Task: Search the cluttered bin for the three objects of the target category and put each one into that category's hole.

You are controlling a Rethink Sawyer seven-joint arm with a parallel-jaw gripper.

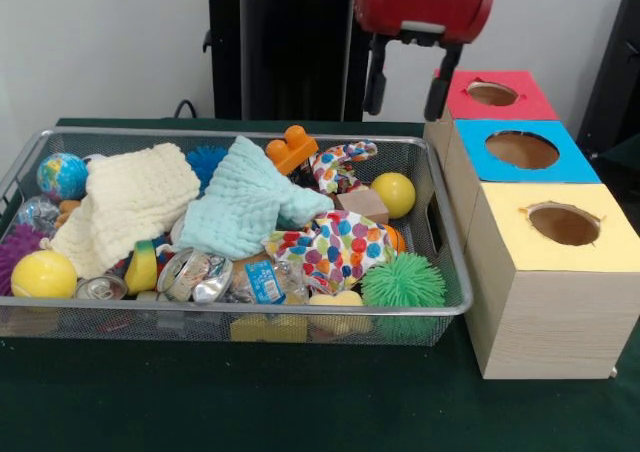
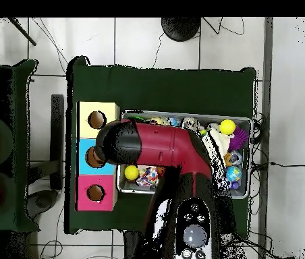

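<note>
Counter (image 1: 300,402): green-covered.
Gripper (image 1: 408,90): fingers spread apart, holding nothing, raised beside red-topped box (image 1: 497,96).
Bin (image 1: 440,234): below gripper, toward blue-topped box (image 1: 520,151); holds cloths, balls, cans.

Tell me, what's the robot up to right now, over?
Gripper up over the wire bin, jaws open, empty. Wire bin full: balls, cloths, cans. Two cloths cover the middle of the pile.
</note>
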